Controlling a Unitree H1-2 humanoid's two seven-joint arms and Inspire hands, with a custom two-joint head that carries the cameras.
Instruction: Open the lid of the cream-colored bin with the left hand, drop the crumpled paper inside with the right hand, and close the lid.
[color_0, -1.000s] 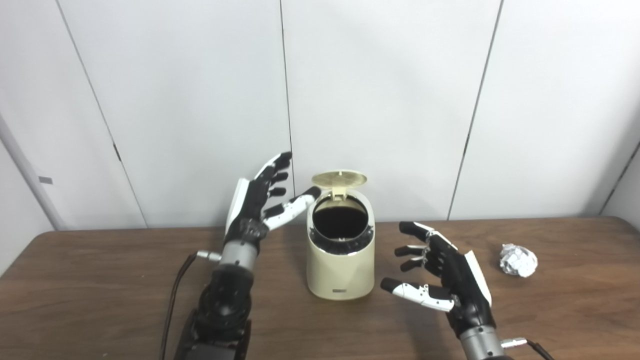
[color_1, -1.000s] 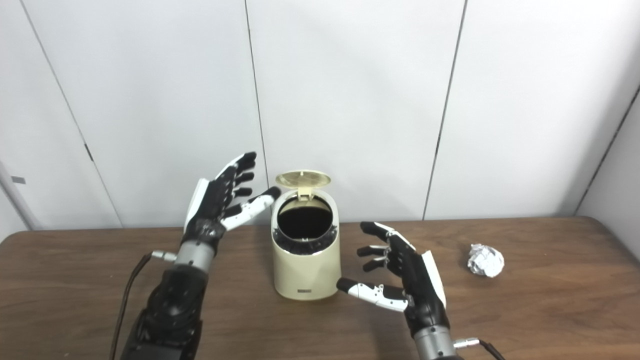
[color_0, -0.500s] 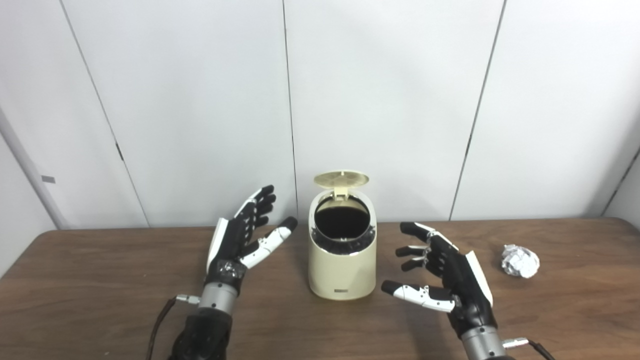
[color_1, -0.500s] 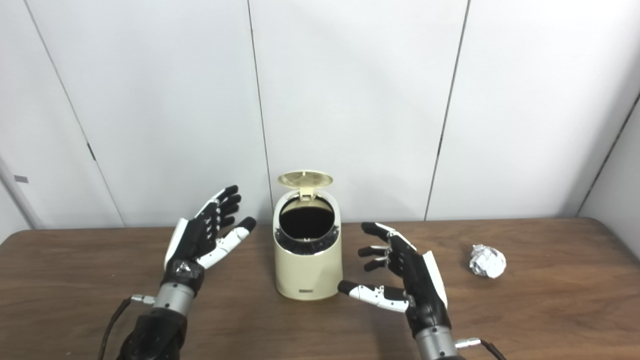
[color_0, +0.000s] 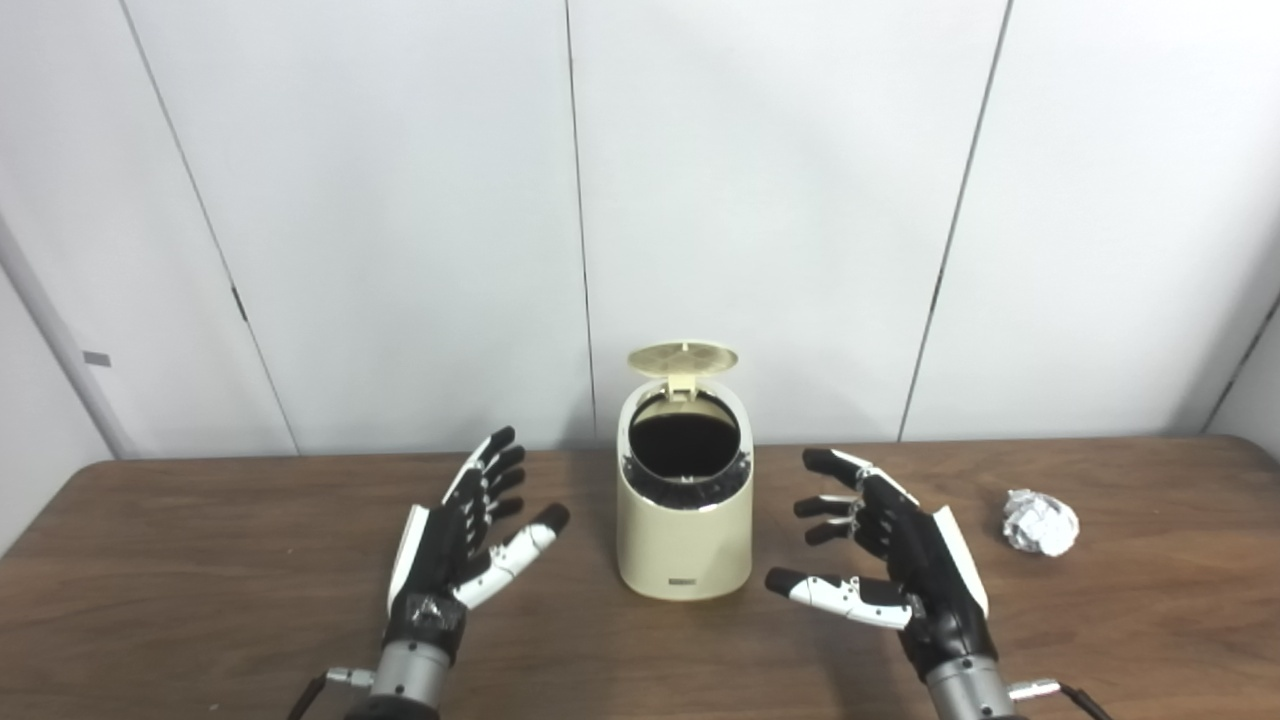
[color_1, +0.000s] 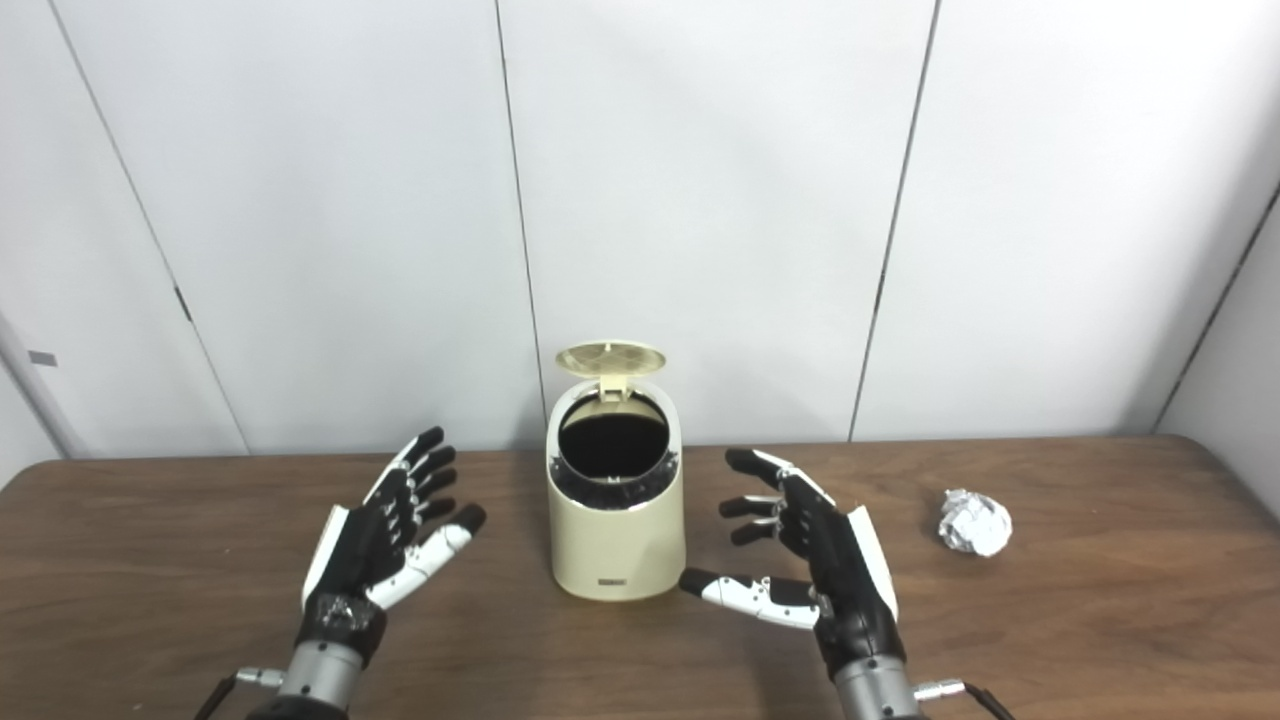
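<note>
The cream-colored bin (color_0: 684, 540) stands upright in the middle of the wooden table (color_0: 200, 560), its round lid (color_0: 683, 357) flipped up at the back and its dark inside showing. A crumpled white paper ball (color_0: 1039, 521) lies on the table far to the right. My left hand (color_0: 458, 545) hovers open to the left of the bin, apart from it, holding nothing. On the bin's right my right hand (color_0: 890, 555) is open too, fingers spread toward the bin, and the paper lies well off to its right.
White wall panels (color_0: 760, 200) rise directly behind the table's back edge. A cable runs from each wrist at the bottom of the picture.
My left hand has dropped from beside the bin's raised lid, down and back toward me, to table height left of the bin. The right hand, bin, lid and paper have barely moved.
</note>
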